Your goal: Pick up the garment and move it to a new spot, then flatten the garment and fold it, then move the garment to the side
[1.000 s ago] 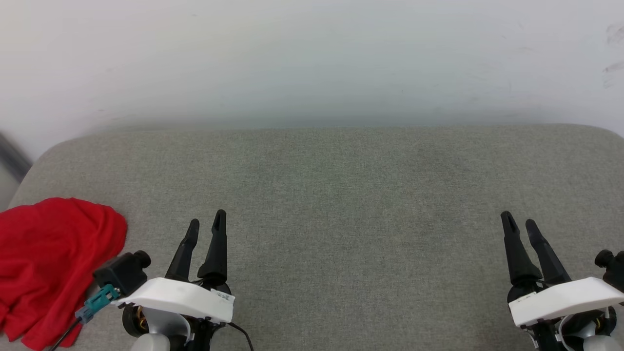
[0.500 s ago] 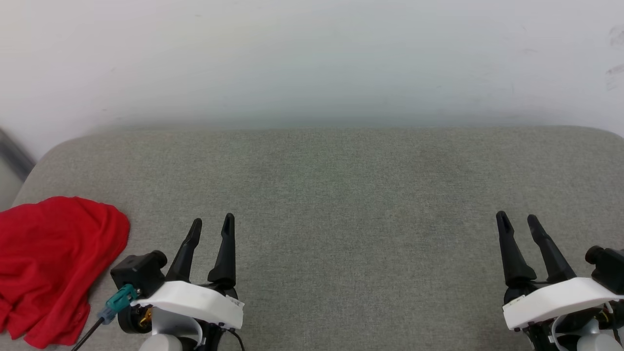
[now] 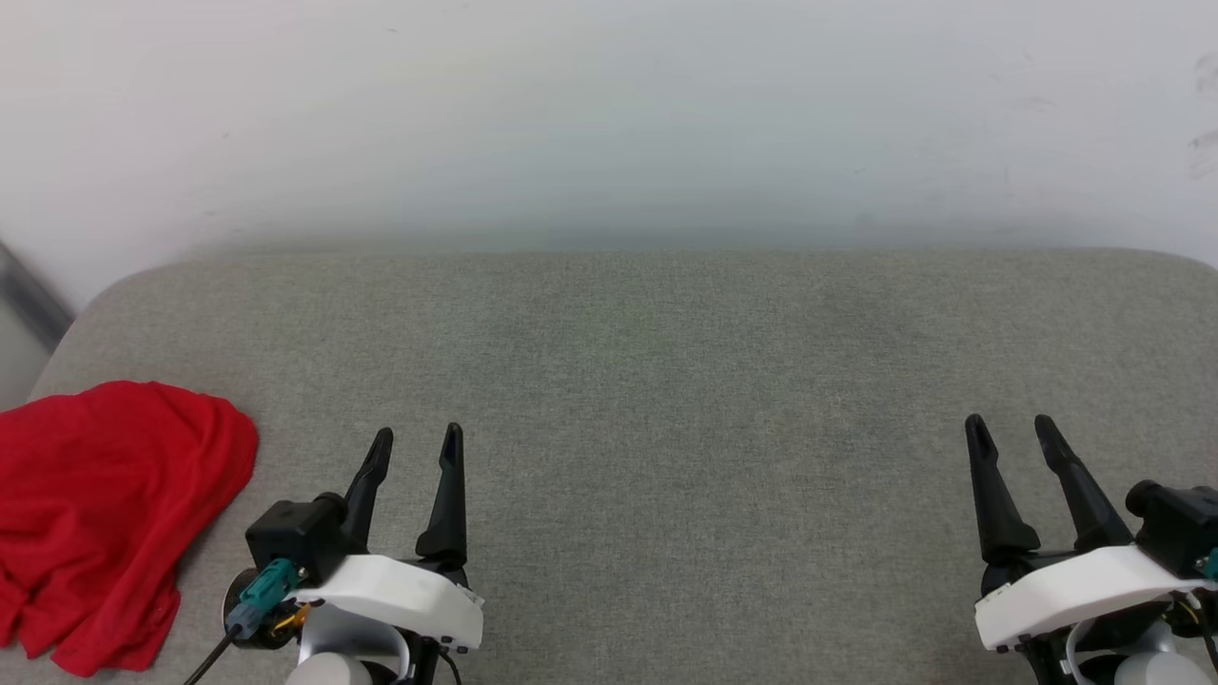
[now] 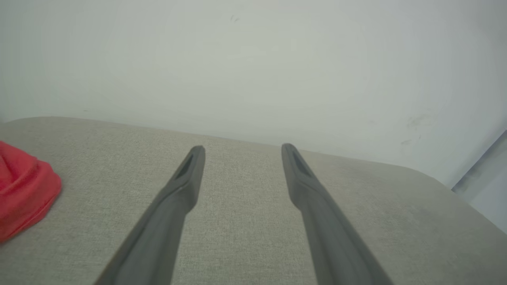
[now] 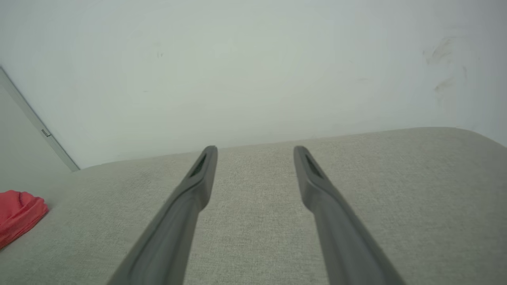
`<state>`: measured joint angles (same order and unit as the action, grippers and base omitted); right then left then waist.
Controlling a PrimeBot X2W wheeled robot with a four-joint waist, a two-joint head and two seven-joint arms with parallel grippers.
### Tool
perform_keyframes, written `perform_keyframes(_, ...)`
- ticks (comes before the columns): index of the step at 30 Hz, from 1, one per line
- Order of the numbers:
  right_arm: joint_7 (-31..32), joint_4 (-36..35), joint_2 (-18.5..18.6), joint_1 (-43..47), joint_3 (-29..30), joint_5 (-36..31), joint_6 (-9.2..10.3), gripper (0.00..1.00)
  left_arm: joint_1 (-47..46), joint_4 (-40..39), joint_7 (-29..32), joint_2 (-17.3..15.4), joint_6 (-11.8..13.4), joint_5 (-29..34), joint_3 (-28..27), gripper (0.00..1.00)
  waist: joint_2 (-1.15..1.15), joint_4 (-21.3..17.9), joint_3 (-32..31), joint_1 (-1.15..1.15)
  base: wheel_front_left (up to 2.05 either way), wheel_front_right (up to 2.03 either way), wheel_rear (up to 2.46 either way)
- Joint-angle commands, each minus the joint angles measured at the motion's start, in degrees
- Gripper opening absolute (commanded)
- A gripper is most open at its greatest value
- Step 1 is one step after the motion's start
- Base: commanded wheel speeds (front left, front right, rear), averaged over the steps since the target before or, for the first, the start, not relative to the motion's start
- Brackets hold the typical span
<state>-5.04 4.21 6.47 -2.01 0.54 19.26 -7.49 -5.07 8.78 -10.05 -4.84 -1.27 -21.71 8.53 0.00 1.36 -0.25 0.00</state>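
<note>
Garment [image 3: 114,514], crumpled, cut off at left, perhaps overhangs the cushion [image 3: 666,381].

Grey cushion [image 3: 666,381] open across middle and right, crumpled garment [image 3: 105,514] heaped at left edge; wall [image 3: 609,114] close behind
</note>
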Motion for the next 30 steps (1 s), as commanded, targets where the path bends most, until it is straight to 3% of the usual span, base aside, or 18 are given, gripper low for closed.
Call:
perform_keyframes(1,-0.37,-0.57,-0.11,0.39,0.05,-1.17,-0.01,1.0,-1.18,-0.25,-0.49,-0.33,0.41,1.35,0.15,1.0,0.0,0.03,-0.01,0.0,0.0,0.0,0.0)
perform_keyframes(30,-2.09,-1.05,-1.98,1.01,0.48,-13.64,0.0,1.0,-1.19,2.34,-3.97,-0.14,2.04,13.46,1.16,1.0,0.0,0.08,-0.24,0.0,0.0,0.0,0.0)
